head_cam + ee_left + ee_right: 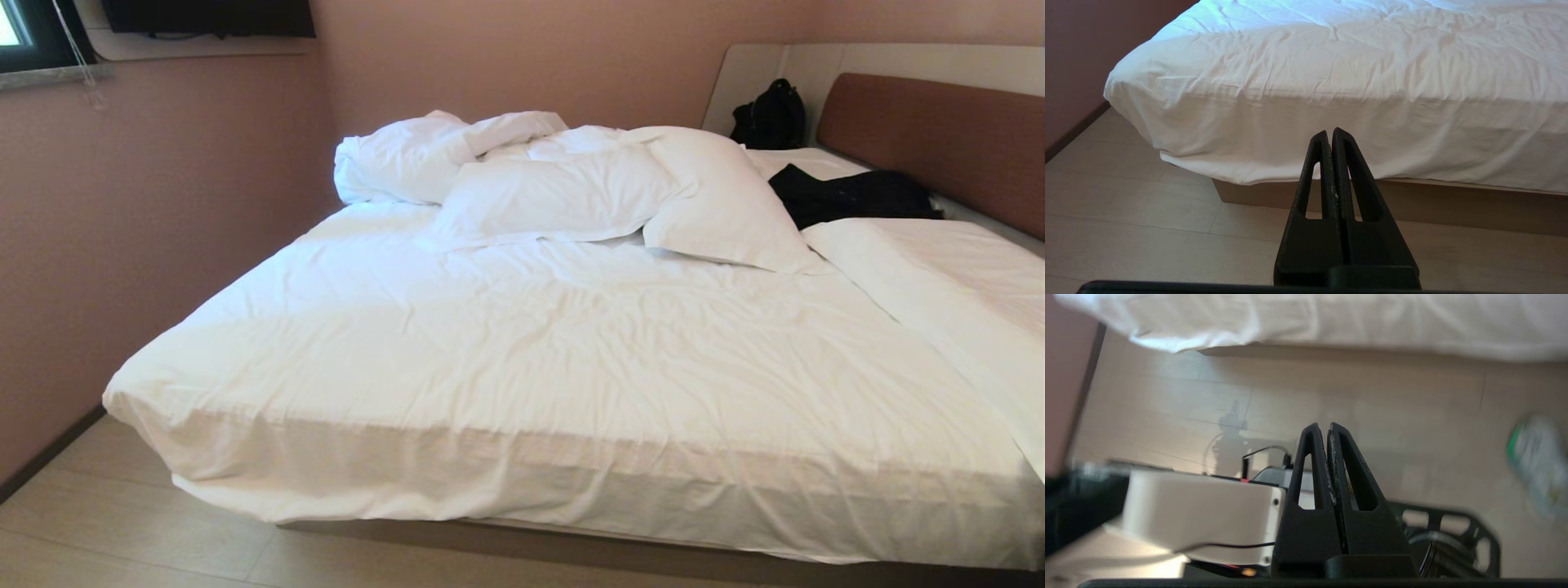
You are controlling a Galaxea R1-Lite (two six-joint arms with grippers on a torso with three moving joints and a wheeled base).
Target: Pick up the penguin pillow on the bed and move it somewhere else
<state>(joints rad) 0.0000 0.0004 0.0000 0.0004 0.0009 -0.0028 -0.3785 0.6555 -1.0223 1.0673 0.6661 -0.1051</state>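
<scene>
Near half of the bed (522, 367) is flat open sheet, easy reach. Farther back, a bunched duvet (441, 155), white pillows (718, 204) and dark clothes (849, 196) block the way.

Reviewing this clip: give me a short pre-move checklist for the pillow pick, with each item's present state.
1. Penguin pillow located: not ok, no view shows it; only white pillows and a bunched duvet lie on the bed.
2. Right gripper empty: ok, fingers shut on nothing, over the floor.
3. Left gripper empty: ok, shut, facing the bed's edge.
4. Either gripper open for grasping: not ok.
5. Dark clothing and black bag hiding the pillow: cannot tell.
</scene>
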